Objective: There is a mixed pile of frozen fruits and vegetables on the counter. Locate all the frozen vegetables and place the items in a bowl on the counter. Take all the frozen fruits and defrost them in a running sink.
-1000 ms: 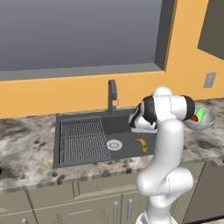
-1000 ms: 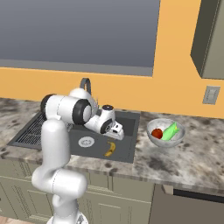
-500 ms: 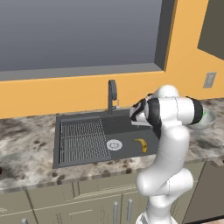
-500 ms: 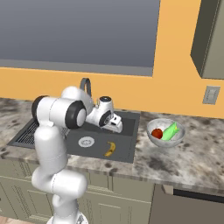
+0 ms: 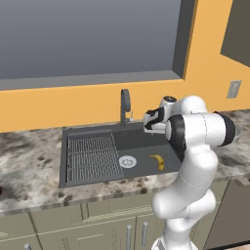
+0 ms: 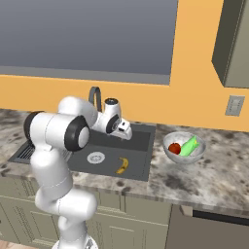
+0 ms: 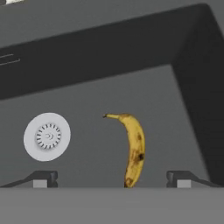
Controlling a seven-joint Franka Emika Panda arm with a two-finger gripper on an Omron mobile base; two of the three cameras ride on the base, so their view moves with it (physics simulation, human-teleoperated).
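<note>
The yellow banana [image 7: 133, 148] lies loose on the floor of the dark-grey sink [image 7: 153, 100], right of the round silver drain [image 7: 47, 136]. My gripper [image 7: 111, 178] hangs above it, open and holding nothing. From the base views the gripper [image 5: 152, 122] [image 6: 122, 130] hovers over the sink's [image 5: 146, 144] back right part, near the faucet [image 5: 125, 102]. The banana [image 5: 157, 161] [image 6: 122, 165] rests below it. In the glass bowl [image 6: 182, 158] on the counter right of the sink lie the red tomato [image 6: 174, 148] and the light-green vegetable [image 6: 189, 145].
A ribbed drain rack [image 5: 91, 156] covers the sink's left half. The speckled counter [image 6: 214, 170] runs on both sides. A small reddish-brown thing [image 5: 1, 189] peeks in at the counter's far left edge. A wall outlet [image 6: 235, 105] sits above the bowl.
The gripper has lifted a little above the sink and the arm's elbow has swung. The banana stays on the sink floor.
</note>
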